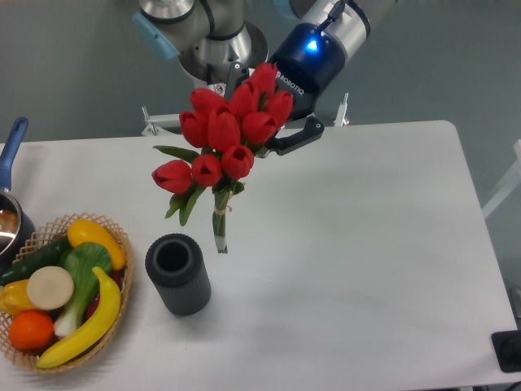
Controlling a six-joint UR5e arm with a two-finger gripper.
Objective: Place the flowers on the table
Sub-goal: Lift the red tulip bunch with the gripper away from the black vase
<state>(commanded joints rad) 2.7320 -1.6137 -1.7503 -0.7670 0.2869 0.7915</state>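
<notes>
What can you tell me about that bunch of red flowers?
The flowers are about nine red tulips with green leaves and tied green stems, looking artificial. The bunch hangs tilted, heads up toward the gripper, which seems to grip it near the blooms, stem ends pointing down beside the dark cylinder. The stems hang clear of the table.

Landmark: cylinder (177, 274), upright on table (366, 244). Basket (69, 293) of toy produce sat just left of it, narrow gap between. Pot (10, 220) stood farther left at the edge. Flowers (224, 142) hung above and behind the cylinder. Right of the cylinder, tabletop was bare.
</notes>
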